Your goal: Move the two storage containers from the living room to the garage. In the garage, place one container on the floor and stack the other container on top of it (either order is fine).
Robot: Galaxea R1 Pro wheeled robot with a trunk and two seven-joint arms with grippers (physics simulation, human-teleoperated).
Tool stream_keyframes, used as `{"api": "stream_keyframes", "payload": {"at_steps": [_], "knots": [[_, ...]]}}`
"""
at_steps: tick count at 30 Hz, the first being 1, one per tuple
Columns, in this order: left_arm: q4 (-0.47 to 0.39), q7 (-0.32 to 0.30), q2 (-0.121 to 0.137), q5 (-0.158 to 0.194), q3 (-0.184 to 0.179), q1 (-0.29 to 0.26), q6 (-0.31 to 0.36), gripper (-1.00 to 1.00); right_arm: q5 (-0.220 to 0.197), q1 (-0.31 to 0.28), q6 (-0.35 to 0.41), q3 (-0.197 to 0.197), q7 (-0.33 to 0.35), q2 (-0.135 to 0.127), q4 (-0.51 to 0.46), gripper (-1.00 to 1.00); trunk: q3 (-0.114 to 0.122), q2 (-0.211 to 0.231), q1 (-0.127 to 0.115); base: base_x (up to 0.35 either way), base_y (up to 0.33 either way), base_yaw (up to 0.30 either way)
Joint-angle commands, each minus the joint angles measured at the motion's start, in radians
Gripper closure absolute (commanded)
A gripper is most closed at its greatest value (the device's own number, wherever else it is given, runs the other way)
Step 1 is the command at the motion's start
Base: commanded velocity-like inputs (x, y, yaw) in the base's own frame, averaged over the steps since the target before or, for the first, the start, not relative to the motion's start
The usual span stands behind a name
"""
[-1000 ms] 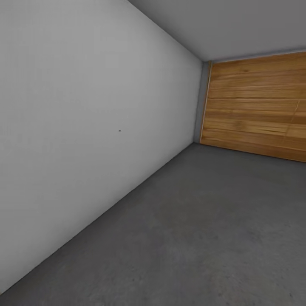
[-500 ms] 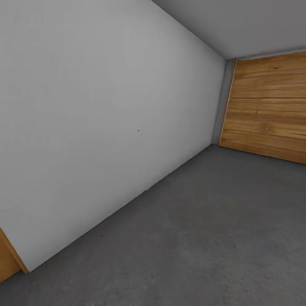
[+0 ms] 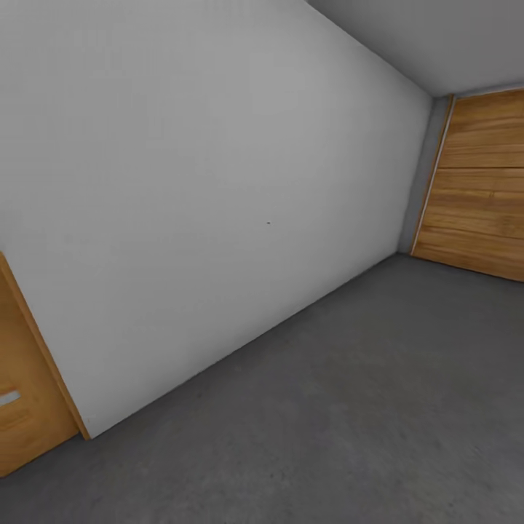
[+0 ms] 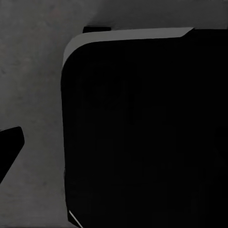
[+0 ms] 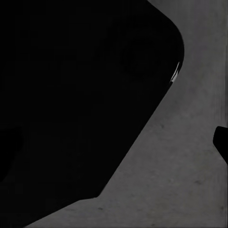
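The two storage containers are out of view. I am in the garage: the dark grey concrete floor (image 3: 378, 407) runs ahead beside a grey-white wall (image 3: 218, 182). In the left wrist view, my left gripper (image 4: 114, 149) hangs over the floor (image 4: 33, 85) with one dark fingertip (image 4: 10, 145) at the picture's edge and nothing between the fingers. In the right wrist view, my right gripper (image 5: 114, 142) stands open too, a fingertip (image 5: 222, 142) over bare concrete (image 5: 180, 180).
A wooden plank garage door (image 3: 480, 196) closes the far right end. A smaller wooden door (image 3: 25, 393) stands at the near left, past the wall's end. My own black base (image 4: 147, 133) lies under both wrist cameras (image 5: 80, 95).
The head camera has swung left: the garage door has slid toward the picture's right edge, and the wooden door at the near left has come into view. Nothing else differs.
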Motion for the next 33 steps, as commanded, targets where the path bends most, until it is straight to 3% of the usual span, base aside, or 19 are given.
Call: {"api": "stream_keyframes", "payload": {"at_steps": [1, 33], "knots": [[0.000, -0.001, -0.001, 0.001, 0.001, 0.000, -0.002, -1.00, -0.001, 0.000, -0.003, 0.003, 0.000, -0.001, 0.000, -1.00, -0.001, 0.000, 0.000, 0.000, 0.000, 0.275], [0.001, 0.000, -0.003, 0.007, 0.009, 0.000, -0.008, -1.00, 0.001, 0.000, -0.007, 0.003, 0.000, -0.004, 0.002, -1.00, -0.001, 0.000, 0.000, 0.000, 0.000, 0.275]]}}
